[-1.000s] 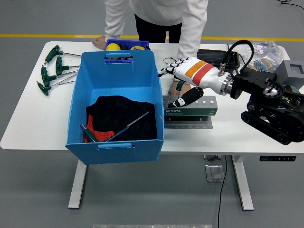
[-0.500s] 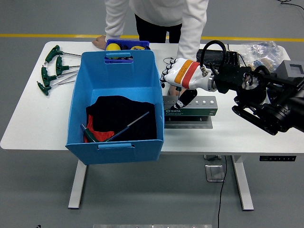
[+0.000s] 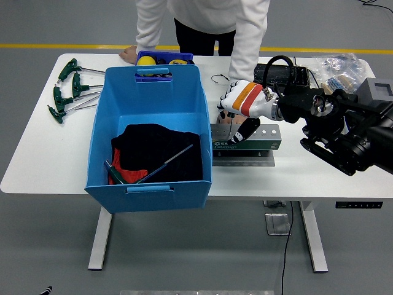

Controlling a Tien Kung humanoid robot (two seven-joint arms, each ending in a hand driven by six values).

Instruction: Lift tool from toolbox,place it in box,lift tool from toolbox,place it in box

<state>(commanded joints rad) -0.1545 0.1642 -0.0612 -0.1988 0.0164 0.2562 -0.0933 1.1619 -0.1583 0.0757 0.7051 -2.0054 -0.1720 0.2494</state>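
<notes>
The grey and green toolbox (image 3: 252,145) lies on the white table (image 3: 49,160), just right of the big blue box (image 3: 150,132). In the blue box lie a black and red cloth (image 3: 153,150) and a green-handled T-wrench (image 3: 163,165). My right hand (image 3: 235,118), white with an orange band, hovers low over the toolbox's left end, thumb pointing down. A person's hand (image 3: 228,125) shows just beneath it, touching or nearly touching it. A tool with a thin metal shaft shows between them.
Several green T-handle wrenches (image 3: 69,92) lie at the table's left. A small blue tray (image 3: 164,59) with a yellow ball stands behind the box, beside the person's other hand (image 3: 128,54). A black device (image 3: 284,74), a plastic bag (image 3: 338,65) and a grey case (image 3: 378,92) crowd the right.
My right forearm swung in to the left over the table, then the hand shifted slightly right and down onto the toolbox's left end. The person's hand stays under it.
</notes>
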